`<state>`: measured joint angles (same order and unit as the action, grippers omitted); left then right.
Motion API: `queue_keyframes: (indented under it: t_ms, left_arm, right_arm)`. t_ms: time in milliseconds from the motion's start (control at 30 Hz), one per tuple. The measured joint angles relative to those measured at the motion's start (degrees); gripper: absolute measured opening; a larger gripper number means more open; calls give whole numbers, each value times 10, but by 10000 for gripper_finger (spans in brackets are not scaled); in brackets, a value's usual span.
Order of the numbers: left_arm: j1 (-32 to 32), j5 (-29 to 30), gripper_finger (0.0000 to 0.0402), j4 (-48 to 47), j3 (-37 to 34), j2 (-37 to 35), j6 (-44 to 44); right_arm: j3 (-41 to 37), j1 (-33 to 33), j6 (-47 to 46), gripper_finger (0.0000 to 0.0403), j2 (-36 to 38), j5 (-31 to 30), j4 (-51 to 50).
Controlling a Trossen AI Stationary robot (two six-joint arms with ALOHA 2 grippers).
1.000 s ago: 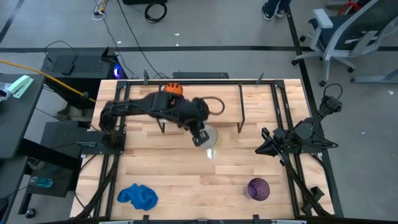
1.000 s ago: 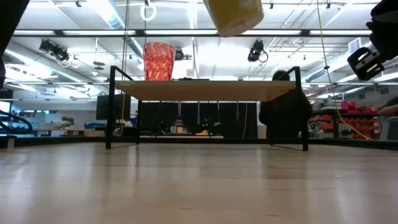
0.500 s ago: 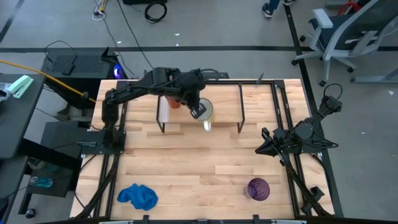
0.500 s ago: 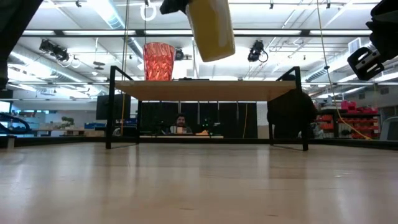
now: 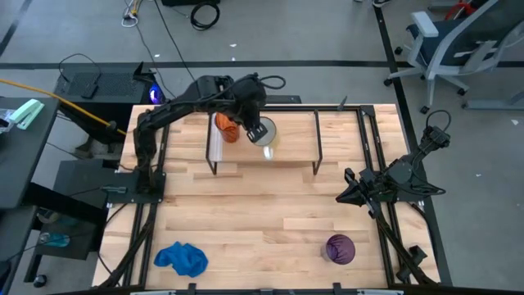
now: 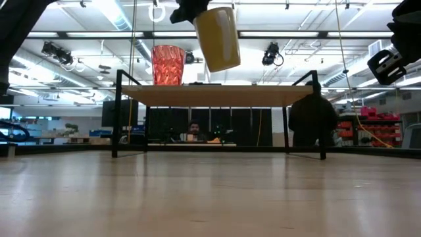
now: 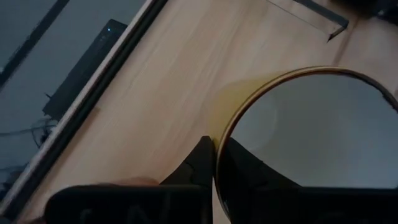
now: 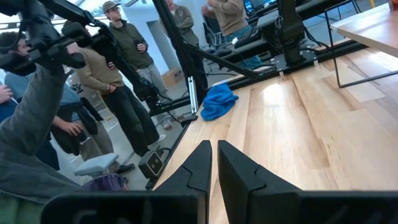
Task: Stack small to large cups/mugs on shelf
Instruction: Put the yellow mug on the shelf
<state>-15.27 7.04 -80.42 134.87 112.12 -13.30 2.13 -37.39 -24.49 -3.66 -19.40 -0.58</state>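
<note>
Honestly, with the left gripper (image 5: 260, 131) pinching the rim of the white, yellow-tinted mug (image 6: 217, 37) tilted above the low light-wood shelf (image 6: 217, 95), beside the orange swirl-patterned cup (image 6: 168, 64), a careless descent could knock that cup over.

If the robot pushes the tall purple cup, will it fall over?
Probably fairly easily. The purple tumbler stands alone on the table, nothing beside it to prop it. It looks round, so once tipped it would likely roll. A low, gentle push should be safer.

The left gripper (image 5: 260, 131) has carried the mug (image 5: 267, 135) from over the open desk (image 5: 246, 221) to above the shelf (image 5: 295, 143), beside the orange cup (image 5: 227, 129).
</note>
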Motion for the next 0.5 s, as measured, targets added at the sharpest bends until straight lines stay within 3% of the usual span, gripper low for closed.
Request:
queue_keyframes:
  t_ms: [500]
  left_arm:
    - [-19, -9, 21, -15, 0, 30, 35]
  right_arm:
    - [0, 1, 4, 34, -1, 0, -2]
